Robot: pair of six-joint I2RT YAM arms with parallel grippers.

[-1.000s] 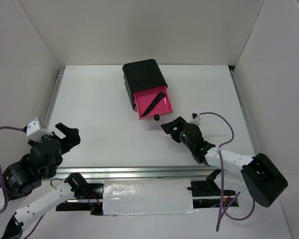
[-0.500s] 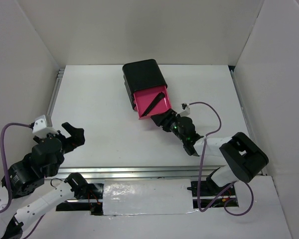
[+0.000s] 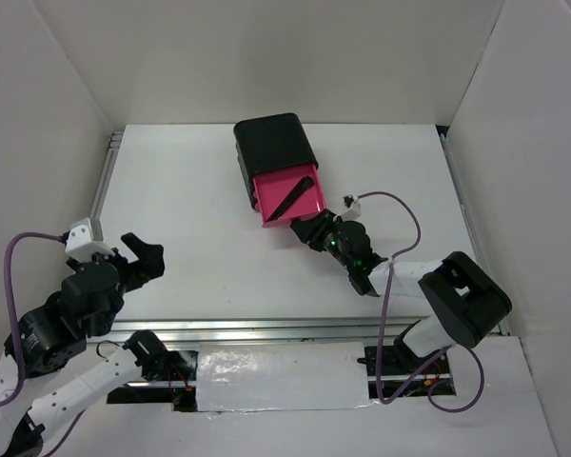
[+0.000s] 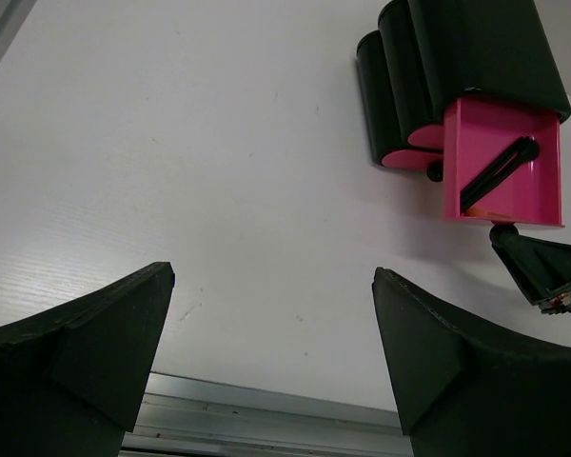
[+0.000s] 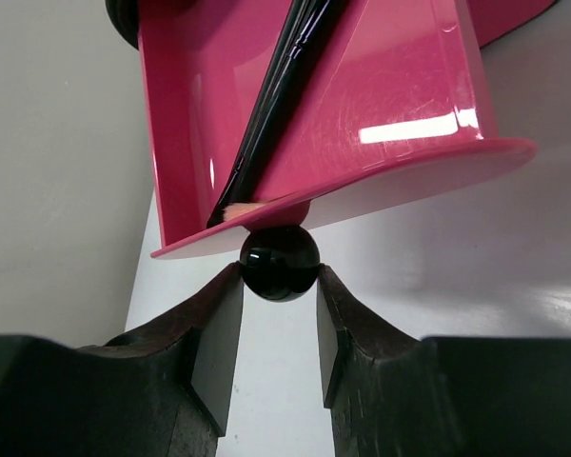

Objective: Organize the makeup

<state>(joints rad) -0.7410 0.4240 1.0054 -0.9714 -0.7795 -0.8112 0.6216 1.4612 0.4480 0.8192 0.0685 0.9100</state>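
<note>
Some of the makeup shows: thin black brushes (image 3: pixel 293 198) (image 5: pixel 276 105) lying slantwise in the open pink drawer (image 3: pixel 309 203) (image 5: pixel 381 86) of the black chest (image 3: pixel 274 143). The drawer's round black knob (image 5: pixel 279 262) sits between the fingertips of my right gripper (image 5: pixel 279 274) (image 3: pixel 306 228), both pads touching its sides. My left gripper (image 3: pixel 141 257) (image 4: pixel 274 276) hangs open over bare table near the front left, with nothing between its fingers.
In the left wrist view the chest (image 4: pixel 476 57) shows two more shut pink drawers (image 4: pixel 414 148) beside the open one (image 4: pixel 542 181). White walls enclose the table. A metal rail (image 3: pixel 266 328) runs along the near edge.
My right gripper reached forward to the drawer front and its jaws narrowed onto the knob. The left arm shifted slightly to the right.
</note>
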